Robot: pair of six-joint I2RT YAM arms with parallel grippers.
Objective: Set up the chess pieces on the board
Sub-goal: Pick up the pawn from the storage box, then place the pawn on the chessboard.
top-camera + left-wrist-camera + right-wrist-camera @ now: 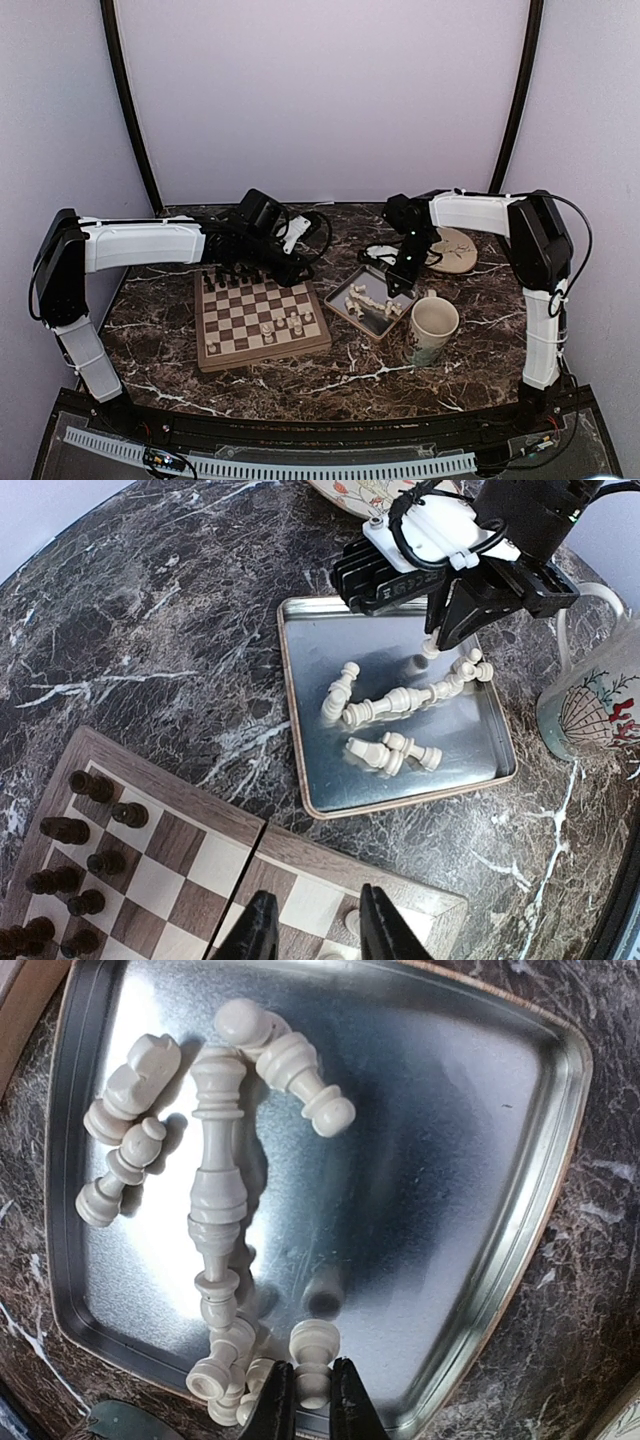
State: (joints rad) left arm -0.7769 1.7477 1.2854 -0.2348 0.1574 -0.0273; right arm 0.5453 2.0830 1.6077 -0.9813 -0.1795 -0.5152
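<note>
My right gripper [312,1400] is shut on a small cream-white chess piece [314,1345], held just above the far right part of the grey metal tray [540,1190]. Several more cream-white pieces [218,1180] lie loose in that tray [400,798]. The left wrist view shows the same grip from the side, with the right gripper [445,640] over the tray's far part. The wooden board [265,357] lies left of the tray. Dark chessmen [235,275] stand along its far side and a few white pieces [290,322] near its right corner. My left gripper [313,930] hovers open over that corner with nothing between its fingers.
A decorated mug [432,328] stands right of the tray, close to its near corner. A round patterned plate [455,248] lies behind the tray at the back right. Dark marble table top shows between the board and the tray [250,740].
</note>
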